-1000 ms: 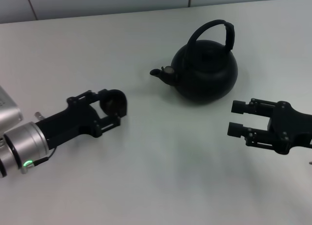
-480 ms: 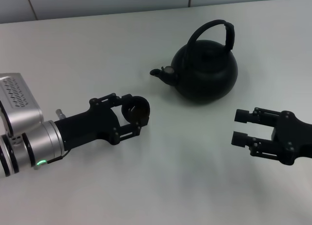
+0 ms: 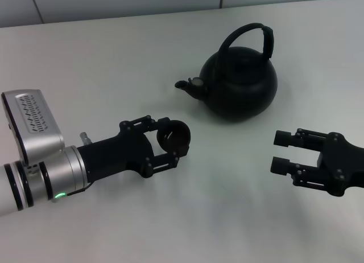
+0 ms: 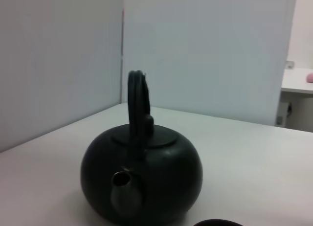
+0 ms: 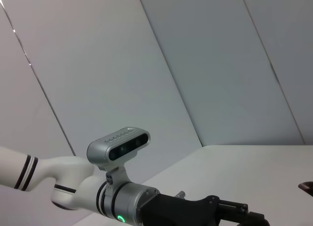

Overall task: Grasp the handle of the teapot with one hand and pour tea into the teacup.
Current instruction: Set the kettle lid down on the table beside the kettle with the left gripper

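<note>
The matt black teapot (image 3: 239, 83) stands on the white table (image 3: 114, 64) at the back centre-right, its arched handle (image 3: 250, 32) upright and its spout pointing to my left. My left gripper (image 3: 170, 140) is shut on the small black teacup (image 3: 175, 135), holding it just off the table, in front of and left of the spout. In the left wrist view the teapot (image 4: 146, 177) and its handle (image 4: 137, 108) face me, and the teacup rim (image 4: 217, 223) shows at the lower edge. My right gripper (image 3: 282, 153) stands open to the front right of the teapot, holding nothing. No tea is in view.
A grey tiled wall (image 3: 114, 1) runs behind the table's far edge. In the right wrist view the left arm (image 5: 122, 199) with its silver camera block reaches in over the table.
My left gripper has carried the teacup to the right and forward, closer to the teapot's spout. The right gripper has shifted slightly right and stayed open. The teapot has not moved.
</note>
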You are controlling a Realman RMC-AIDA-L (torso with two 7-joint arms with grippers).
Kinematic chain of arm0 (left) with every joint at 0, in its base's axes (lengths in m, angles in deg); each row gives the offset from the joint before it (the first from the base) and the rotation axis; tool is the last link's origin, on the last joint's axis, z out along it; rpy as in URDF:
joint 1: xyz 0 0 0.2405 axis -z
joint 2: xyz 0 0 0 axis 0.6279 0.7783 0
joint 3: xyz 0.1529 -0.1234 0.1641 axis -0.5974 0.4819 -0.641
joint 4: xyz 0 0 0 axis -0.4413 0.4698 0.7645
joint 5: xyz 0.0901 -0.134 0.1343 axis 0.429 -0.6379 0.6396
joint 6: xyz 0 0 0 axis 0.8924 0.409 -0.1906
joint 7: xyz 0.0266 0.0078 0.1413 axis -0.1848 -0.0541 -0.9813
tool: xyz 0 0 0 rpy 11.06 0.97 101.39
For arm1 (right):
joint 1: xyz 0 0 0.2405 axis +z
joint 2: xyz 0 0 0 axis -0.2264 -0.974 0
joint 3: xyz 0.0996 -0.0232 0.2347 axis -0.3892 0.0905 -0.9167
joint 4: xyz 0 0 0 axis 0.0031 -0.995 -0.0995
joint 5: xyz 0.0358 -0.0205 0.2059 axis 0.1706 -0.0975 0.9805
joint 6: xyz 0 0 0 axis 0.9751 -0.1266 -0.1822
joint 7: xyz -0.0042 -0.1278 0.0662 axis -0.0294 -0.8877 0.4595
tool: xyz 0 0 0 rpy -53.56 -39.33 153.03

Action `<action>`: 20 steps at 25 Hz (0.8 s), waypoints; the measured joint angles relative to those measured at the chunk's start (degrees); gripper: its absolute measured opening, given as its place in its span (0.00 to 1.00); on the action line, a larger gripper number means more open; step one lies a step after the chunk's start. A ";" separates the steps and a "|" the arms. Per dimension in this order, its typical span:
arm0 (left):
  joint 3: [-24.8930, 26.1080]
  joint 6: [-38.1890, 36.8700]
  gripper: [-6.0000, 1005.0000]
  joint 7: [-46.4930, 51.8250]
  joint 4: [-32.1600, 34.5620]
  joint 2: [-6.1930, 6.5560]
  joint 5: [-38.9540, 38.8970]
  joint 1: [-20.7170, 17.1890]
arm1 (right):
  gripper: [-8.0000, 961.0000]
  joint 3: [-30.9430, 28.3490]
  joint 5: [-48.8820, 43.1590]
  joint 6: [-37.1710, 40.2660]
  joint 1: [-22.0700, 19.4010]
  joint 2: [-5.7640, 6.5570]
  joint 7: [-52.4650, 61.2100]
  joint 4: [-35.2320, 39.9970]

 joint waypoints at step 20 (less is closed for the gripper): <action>-4.81 8.83 0.70 0.23 -0.11 0.00 -0.96 -0.45 | 0.70 0.06 0.12 0.02 0.52 -0.05 -0.03 0.03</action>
